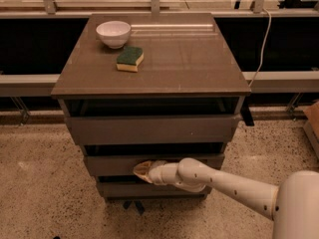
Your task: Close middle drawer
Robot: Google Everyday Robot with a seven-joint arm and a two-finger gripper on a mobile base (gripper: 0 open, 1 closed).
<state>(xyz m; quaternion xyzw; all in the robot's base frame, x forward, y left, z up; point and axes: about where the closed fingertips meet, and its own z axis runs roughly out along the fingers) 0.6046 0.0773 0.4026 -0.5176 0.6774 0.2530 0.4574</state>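
The middle drawer [109, 164] is the second of three grey-brown slab fronts in the cabinet. It stands slightly out from the cabinet, with a dark gap above its front. My gripper [142, 170] comes in from the lower right on a white arm, and its tip rests against the drawer's front near the middle. The top drawer [149, 129] sits above it and the bottom drawer [119, 189] below it.
A white bowl [113, 33] and a green-and-yellow sponge [130, 58] sit on the cabinet top [189, 59]. A white cable [261, 39] hangs at the right. Speckled floor [40, 183] lies around the cabinet. A brown box edge [313, 121] shows at far right.
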